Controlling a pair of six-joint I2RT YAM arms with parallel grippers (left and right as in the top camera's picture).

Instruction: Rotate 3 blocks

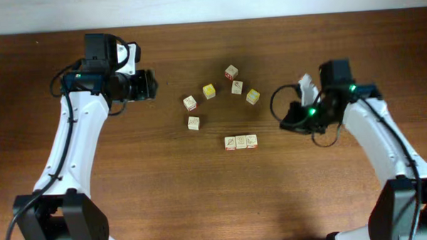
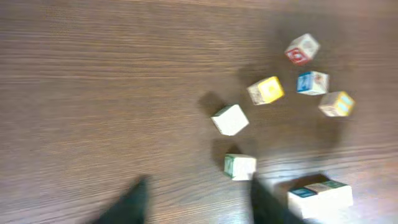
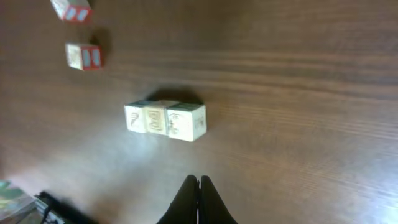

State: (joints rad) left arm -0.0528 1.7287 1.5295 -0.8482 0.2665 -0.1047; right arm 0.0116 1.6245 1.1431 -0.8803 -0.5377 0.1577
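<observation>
Several small pale blocks lie on the dark wooden table. A loose arc of them runs from one block point(image 1: 231, 71) through a yellow-topped block point(image 1: 209, 91) down to a plain block point(image 1: 193, 123). Three blocks stand pressed together in a row point(image 1: 240, 142) point(image 3: 165, 120). My left gripper point(image 1: 149, 84) point(image 2: 199, 202) hovers left of the arc, open, with only bare wood between its blurred fingers point(image 2: 134, 202). The nearest block point(image 2: 239, 166) lies just beyond its right finger. My right gripper point(image 1: 290, 119) point(image 3: 198, 182) is shut on nothing, right of the row and apart from it.
The table's far edge point(image 1: 210, 22) meets a white wall at the top of the overhead view. Both arm bases point(image 1: 60, 225) stand at the near corners. Two red-edged blocks point(image 3: 83, 56) show at the right wrist view's upper left.
</observation>
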